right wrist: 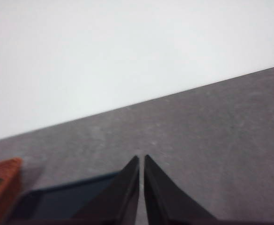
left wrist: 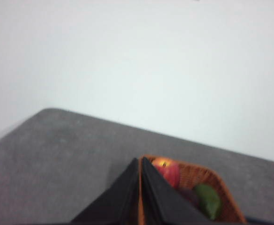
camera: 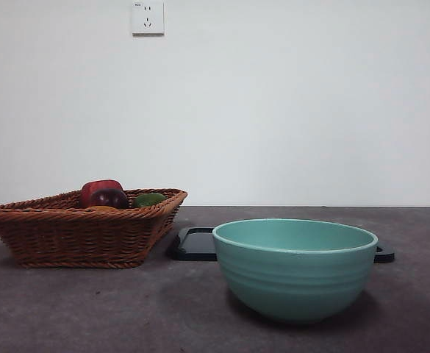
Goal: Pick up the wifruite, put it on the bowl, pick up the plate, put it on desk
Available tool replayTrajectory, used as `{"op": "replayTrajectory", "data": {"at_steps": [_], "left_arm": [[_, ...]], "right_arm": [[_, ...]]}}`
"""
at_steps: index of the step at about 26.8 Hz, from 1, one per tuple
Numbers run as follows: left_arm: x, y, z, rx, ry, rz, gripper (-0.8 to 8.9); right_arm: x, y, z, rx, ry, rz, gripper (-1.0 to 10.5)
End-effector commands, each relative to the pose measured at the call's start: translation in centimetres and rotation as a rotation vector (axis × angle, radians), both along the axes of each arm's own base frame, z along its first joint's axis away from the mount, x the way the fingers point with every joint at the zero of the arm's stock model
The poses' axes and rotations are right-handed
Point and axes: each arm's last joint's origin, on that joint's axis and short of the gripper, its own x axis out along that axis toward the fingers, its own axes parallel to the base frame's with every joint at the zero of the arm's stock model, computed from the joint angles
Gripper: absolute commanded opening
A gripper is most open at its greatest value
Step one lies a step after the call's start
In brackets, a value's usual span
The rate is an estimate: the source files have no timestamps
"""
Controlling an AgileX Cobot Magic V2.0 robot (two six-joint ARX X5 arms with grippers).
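Pressing its jaws together on nothing, the left gripper [left wrist: 140, 161] hangs short of the basket [left wrist: 193, 176]; the right gripper [right wrist: 141, 158], likewise closed, hangs short of the black plate [right wrist: 57, 201]. Only the front view shows the bowl [camera: 295, 268], with the orange fruit [camera: 101, 209] in the basket at its ten o'clock.

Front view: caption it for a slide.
Mint bowl in front of a black tray; wicker basket of fruit beside them.

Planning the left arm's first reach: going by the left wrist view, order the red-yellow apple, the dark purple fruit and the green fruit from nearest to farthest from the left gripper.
1. Red-yellow apple: in the woven wicker basket, nearest the left gripper tips.
2. Dark purple fruit: next along, partly hidden by a jaw.
3. Green fruit: farthest, toward the basket's outer side.
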Motion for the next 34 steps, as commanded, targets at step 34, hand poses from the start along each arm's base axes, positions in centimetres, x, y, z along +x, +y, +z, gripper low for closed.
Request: {"op": "replayTrajectory", "data": {"at_steps": [34], "left_arm": [[-1.6,-1.9,14.4,0.039,0.255,-0.665,0.09]], "right_arm": [[-3.5,2.3,15.3,-0.238,0.159,0.685,0.1]]}}
